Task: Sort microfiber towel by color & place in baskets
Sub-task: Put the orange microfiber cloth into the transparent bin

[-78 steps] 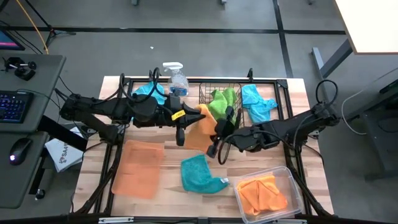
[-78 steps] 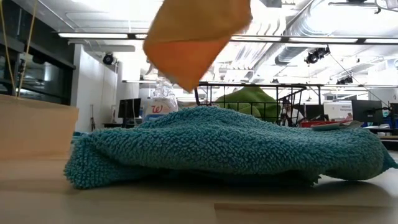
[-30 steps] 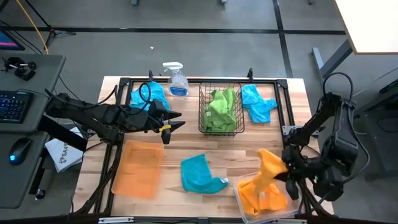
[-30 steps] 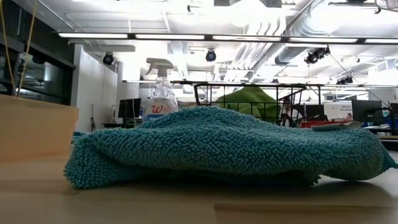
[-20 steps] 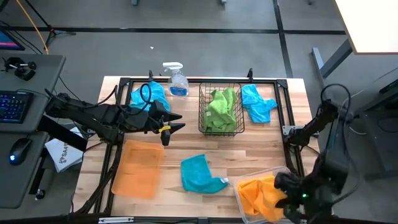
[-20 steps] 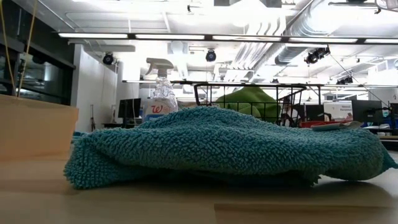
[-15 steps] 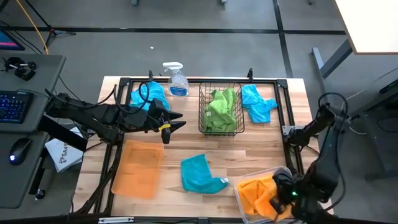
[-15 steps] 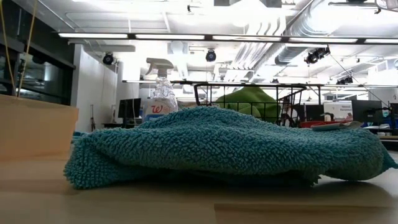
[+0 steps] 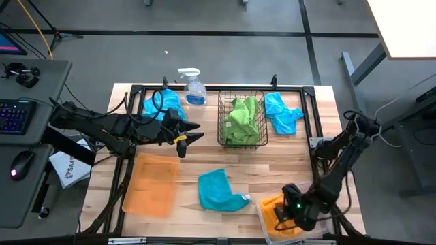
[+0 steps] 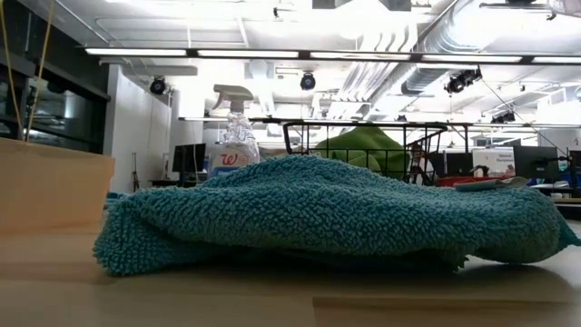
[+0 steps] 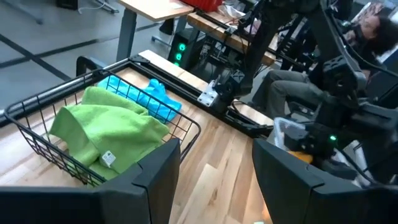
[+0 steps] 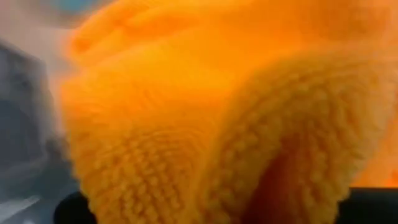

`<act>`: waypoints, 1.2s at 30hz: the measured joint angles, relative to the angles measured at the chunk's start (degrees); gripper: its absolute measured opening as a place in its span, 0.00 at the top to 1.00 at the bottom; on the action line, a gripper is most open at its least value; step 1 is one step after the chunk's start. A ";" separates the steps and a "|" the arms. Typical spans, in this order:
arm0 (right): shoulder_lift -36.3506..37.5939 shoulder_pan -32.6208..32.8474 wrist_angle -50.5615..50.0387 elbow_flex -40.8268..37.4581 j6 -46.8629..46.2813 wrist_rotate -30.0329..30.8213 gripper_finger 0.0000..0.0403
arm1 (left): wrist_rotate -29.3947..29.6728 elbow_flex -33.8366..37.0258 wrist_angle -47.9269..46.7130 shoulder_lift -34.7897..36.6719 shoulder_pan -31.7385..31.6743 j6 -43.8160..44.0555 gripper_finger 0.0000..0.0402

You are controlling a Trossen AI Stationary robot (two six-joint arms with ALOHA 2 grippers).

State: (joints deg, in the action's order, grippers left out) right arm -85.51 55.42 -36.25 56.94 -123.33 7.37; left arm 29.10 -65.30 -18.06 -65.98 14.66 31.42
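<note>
turquoise towel [image 9: 219, 191] mid-table, bare wood around

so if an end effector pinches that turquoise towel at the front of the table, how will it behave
Probably floppy: the turquoise towel lies crumpled with folds, so it should drape from one pinch point. Its thick looped pile suggests it is light and grippy, not slippery. Pushed, it would likely bunch on the wooden table rather than slide.

Wooden table [image 9: 300, 167]: orange tray [image 9: 151, 185], turquoise towel [image 9: 218, 191], wire basket [image 9: 241, 120], spray bottle [image 9: 193, 87], clear bin [image 9: 261, 212].
</note>
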 joint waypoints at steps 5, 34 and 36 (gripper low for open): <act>-0.06 -1.69 3.57 -7.47 -1.85 -2.83 1.00 | 0.00 0.00 -0.01 0.00 0.00 -2.07 0.53; 5.81 -2.69 10.37 -9.02 12.38 -8.99 0.61 | 0.00 0.00 -0.02 0.00 0.00 -3.62 0.53; 7.50 -2.69 9.85 -9.02 13.49 -9.74 0.56 | -0.02 0.00 -0.03 0.00 0.00 -3.60 0.53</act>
State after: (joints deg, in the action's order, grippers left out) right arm -78.01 52.73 -26.40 47.92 -109.84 -2.37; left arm 29.08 -65.30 -18.10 -65.98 14.66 27.81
